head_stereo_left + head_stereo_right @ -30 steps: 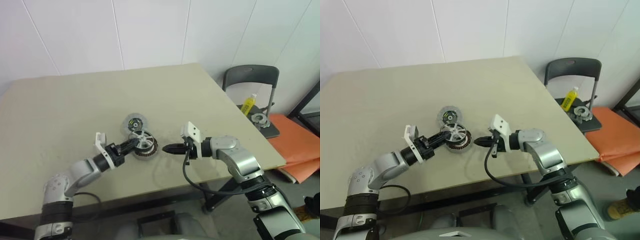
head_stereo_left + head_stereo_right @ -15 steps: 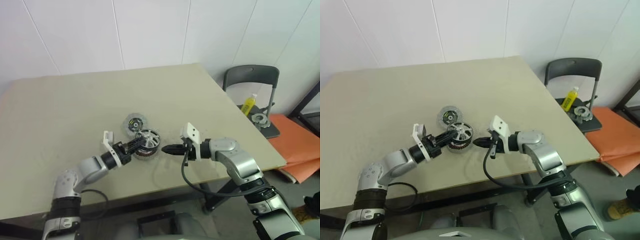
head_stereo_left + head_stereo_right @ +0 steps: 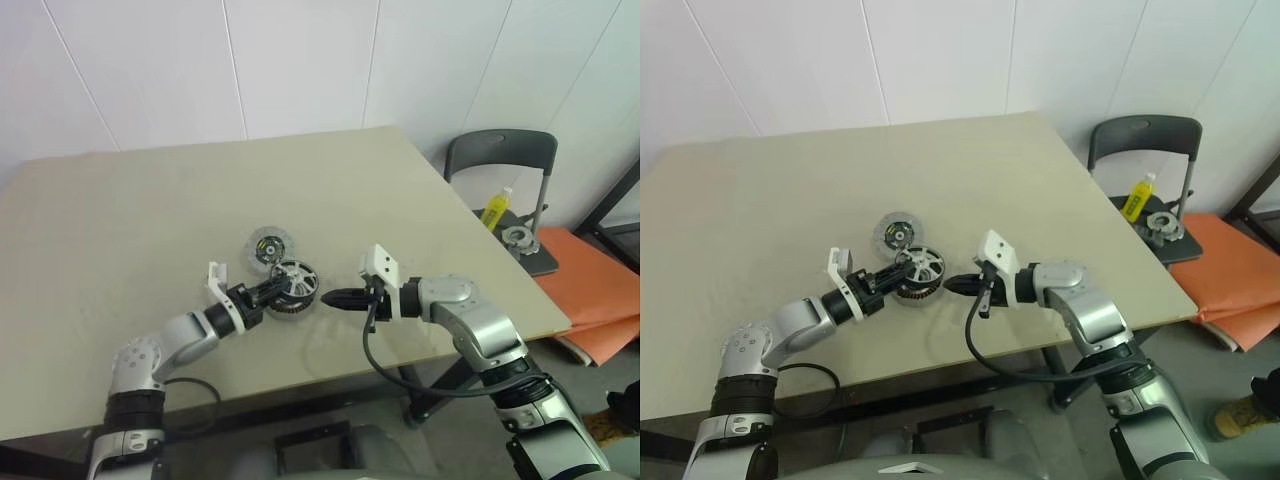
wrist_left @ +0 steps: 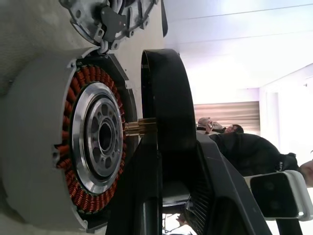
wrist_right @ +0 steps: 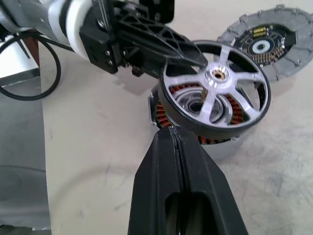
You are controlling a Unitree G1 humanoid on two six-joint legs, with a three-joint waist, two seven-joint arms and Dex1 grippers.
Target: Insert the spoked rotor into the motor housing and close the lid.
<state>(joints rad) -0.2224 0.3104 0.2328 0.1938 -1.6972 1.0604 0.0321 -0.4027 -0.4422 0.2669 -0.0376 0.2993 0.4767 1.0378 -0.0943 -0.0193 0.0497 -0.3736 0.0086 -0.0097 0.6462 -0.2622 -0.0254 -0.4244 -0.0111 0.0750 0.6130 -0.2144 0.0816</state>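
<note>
Left gripper (image 5: 183, 54) is clamping the spoked rotor (image 5: 215, 88) by its dark rim, holding it tilted just above the motor housing (image 4: 58, 147) on the table (image 3: 120, 230); contact between them is hard to judge. Housing's copper windings are peeking out beneath, mostly covered. Right gripper (image 5: 172, 139), fingers pressed together, is hanging just beside the rotor. Lid (image 3: 268, 243) is lying behind, partly hidden.
</note>
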